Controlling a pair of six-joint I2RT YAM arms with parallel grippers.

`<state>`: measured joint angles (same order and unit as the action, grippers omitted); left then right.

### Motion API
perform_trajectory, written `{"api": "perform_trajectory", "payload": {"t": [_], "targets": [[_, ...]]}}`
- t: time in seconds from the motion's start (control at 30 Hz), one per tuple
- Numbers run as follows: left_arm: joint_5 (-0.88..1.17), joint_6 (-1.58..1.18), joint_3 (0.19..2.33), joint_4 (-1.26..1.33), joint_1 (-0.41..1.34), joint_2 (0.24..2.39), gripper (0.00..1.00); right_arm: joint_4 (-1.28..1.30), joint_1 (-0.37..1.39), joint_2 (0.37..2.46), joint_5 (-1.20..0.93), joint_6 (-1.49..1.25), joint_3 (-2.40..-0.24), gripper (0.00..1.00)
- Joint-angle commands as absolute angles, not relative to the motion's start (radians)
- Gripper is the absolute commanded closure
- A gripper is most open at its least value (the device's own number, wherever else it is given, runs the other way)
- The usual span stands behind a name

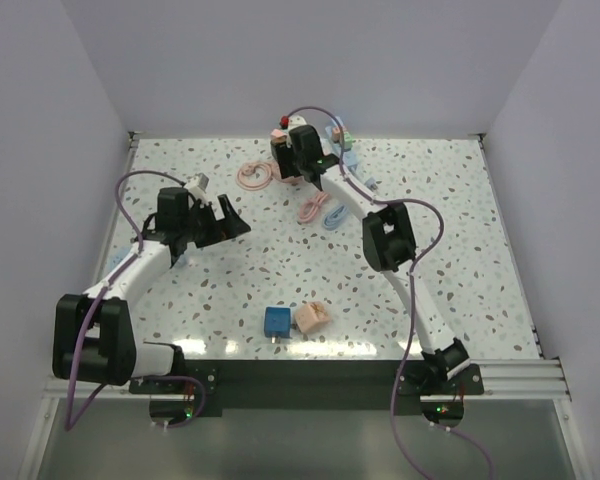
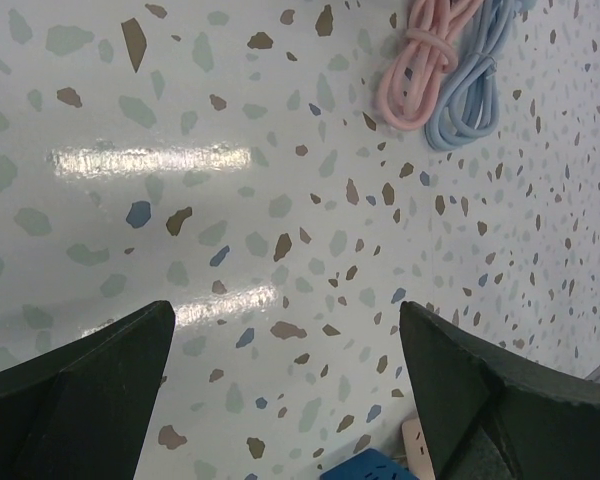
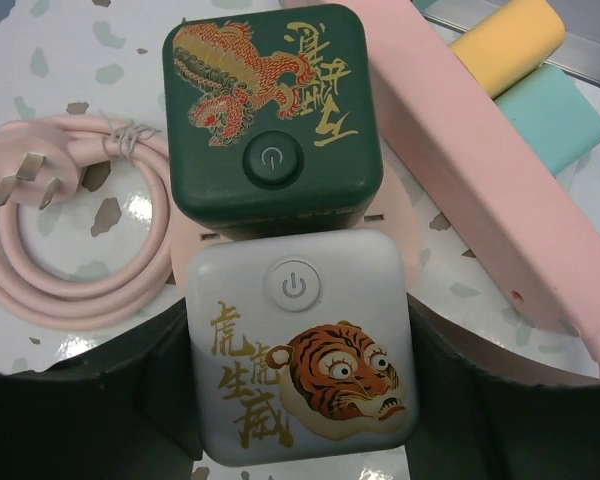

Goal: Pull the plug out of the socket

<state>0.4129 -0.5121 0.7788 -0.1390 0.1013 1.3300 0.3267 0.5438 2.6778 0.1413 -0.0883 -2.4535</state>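
Right gripper (image 3: 300, 335) is over the socket at the table's far edge. The white tiger plug (image 3: 300, 340) sits between its fingers (image 3: 130, 400), one at its 9 o'clock and one at its 3 o'clock. Both are right up against its sides, but can't tell if they're actually clamping it.

The plug is seated on the pink socket base (image 3: 177, 238). The green dragon plug (image 3: 270, 110) is at its 12 o'clock, the two touching edge to edge.

Left gripper (image 2: 285, 320) has its fingers spread wide, nothing between them, over bare table (image 2: 180, 200), well apart from the socket.

Counts:
- 2 plugs on the socket, white and green.
- 3 cables: the pink coil (image 3: 50, 250) at 9 o'clock of the plugs, plus a pink bundle (image 2: 425, 65) and a blue bundle (image 2: 470, 90) side by side mid-table.
- 2 loose cubes near the table's near edge, blue (image 1: 276, 320) and peach (image 1: 312, 317), touching.
- 1 pink bar (image 3: 480, 190) running toward 4 o'clock from the green plug.
- 1 yellow block (image 3: 510, 38) and 2 teal blocks (image 3: 545, 112) beyond the bar.
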Motion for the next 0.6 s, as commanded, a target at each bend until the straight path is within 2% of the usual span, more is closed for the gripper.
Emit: {"api": "perform_trajectory", "payload": {"t": [0.0,0.03,0.07,0.13,0.17,0.2,0.27,0.33,0.57], "targets": [[0.407,-0.491,0.767,-0.13,0.107,1.315,0.0,0.245,0.543,2.652,0.12,-0.115,-2.496,0.42],[0.407,-0.491,0.765,-0.127,0.107,1.324,0.0,0.252,0.543,2.649,0.118,-0.11,-2.494,0.46],[0.407,-0.489,0.764,-0.124,0.107,1.33,0.0,0.264,0.543,2.639,0.114,-0.113,-2.476,0.58],[0.402,-0.489,0.764,-0.115,0.107,1.345,0.0,0.267,0.543,2.571,0.097,-0.115,-2.426,0.71],[0.4,-0.489,0.764,-0.109,0.107,1.348,0.0,0.261,0.543,2.541,0.077,-0.115,-2.342,0.78],[0.399,-0.495,0.762,-0.103,0.107,1.351,0.0,0.258,0.545,2.501,0.052,-0.117,-2.295,0.89],[0.399,-0.503,0.762,-0.08,0.107,1.359,0.0,0.258,0.548,2.383,0.003,-0.129,-2.141,1.0],[0.397,-0.517,0.761,-0.052,0.107,1.37,0.01,0.288,0.569,2.262,-0.044,-0.115,-2.044,1.0],[0.408,-0.555,0.773,0.037,0.118,1.413,0.02,0.187,0.702,1.881,-0.069,-0.143,-1.423,1.0]]}}
